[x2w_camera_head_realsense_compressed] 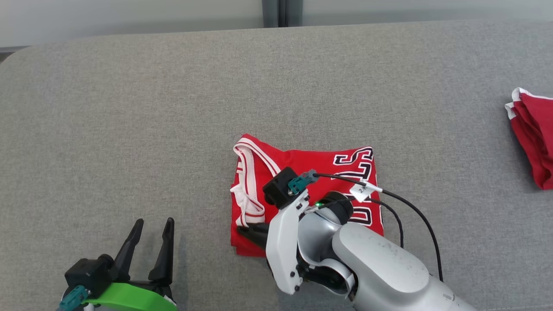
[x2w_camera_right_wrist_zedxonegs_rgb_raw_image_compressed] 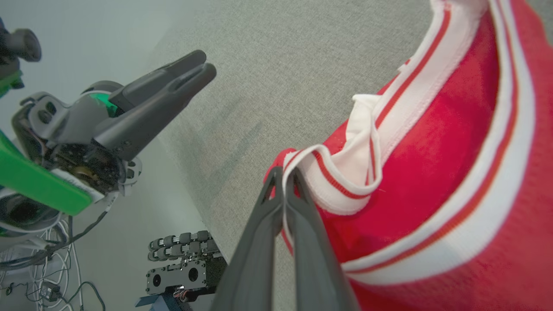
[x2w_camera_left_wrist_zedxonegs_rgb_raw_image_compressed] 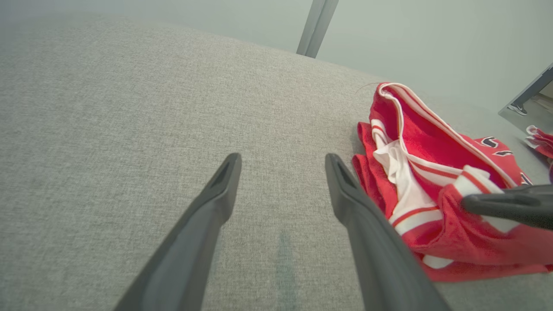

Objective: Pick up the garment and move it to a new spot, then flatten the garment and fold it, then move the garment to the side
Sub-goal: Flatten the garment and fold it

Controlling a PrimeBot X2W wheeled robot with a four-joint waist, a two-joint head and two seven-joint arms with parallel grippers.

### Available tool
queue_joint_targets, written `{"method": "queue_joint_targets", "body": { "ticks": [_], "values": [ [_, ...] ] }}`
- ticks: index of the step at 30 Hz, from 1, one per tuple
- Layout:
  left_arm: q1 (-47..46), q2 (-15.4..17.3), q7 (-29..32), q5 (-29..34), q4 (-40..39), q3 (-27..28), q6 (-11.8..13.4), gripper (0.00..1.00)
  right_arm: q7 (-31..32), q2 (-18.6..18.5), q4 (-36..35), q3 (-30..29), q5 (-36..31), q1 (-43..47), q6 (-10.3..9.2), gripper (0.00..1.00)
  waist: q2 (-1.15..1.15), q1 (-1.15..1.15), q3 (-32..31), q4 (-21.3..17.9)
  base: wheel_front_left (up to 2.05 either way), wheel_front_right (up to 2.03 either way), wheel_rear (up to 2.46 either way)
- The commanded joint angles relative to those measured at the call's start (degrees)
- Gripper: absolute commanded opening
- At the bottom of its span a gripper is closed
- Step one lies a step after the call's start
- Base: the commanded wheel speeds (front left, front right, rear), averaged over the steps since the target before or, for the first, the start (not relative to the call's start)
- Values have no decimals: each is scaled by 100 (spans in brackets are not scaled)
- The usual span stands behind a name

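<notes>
From where I stand the job looks most of the way through: the red jersey (x2w_camera_head_realsense_compressed: pixel 302 162) lies in the middle of the grey tabletop (x2w_camera_head_realsense_compressed: pixel 129 108) as a compact, roughly square packet with its layers stacked. Its lettering shows along the far right side and its white-and-red trim is bunched at the left, so I'd judge the flattening and folding done (not the neatest fold, the trimmed edges at the left stand up a bit). What seems left is the last part, carrying it off to the side. A second red garment (x2w_camera_head_realsense_compressed: pixel 533 142) sits well apart at the right edge of the tabletop, which may be where finished pieces go, though I can't be sure. The right tool (x2w_camera_right_wrist_zedxonegs_rgb_raw_image_compressed: pixel 285 172) reaches down over the jersey to its near left corner, its two dark fingers clenched tight with a strip of the trimmed edge pinched between them, only a thin bite of cloth near the tips. Whether it has caught all the layers or just the top one I can't tell. The left tool (x2w_camera_head_realsense_compressed: pixel 154 224) is released, fingers spread wide with nothing between them, over bare tabletop to the left of the jersey and not touching it
</notes>
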Motion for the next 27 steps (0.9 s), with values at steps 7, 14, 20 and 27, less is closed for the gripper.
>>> {"method": "queue_joint_targets", "body": {
  "ticks": [7,14,20,27],
  "values": [
    [-100,-33,-16,-31,32,20,-21,100,146,-12,359,674,267,-314,1,0,0,0,40,128,0,0,0],
    [-64,-55,-16,-37,53,93,-21,100,-224,-12,547,895,235,-520,1,100,0,0,22,119,0,0,0],
    [79,-127,-16,38,29,204,-20,100,-904,-10,370,740,66,-486,1,100,0,0,-161,-23,0,0,0],
    [303,-274,-16,176,-3,420,-16,100,-1857,-370,-179,-239,-709,115,1,100,0,0,-543,-246,0,0,0]
  ]
}}
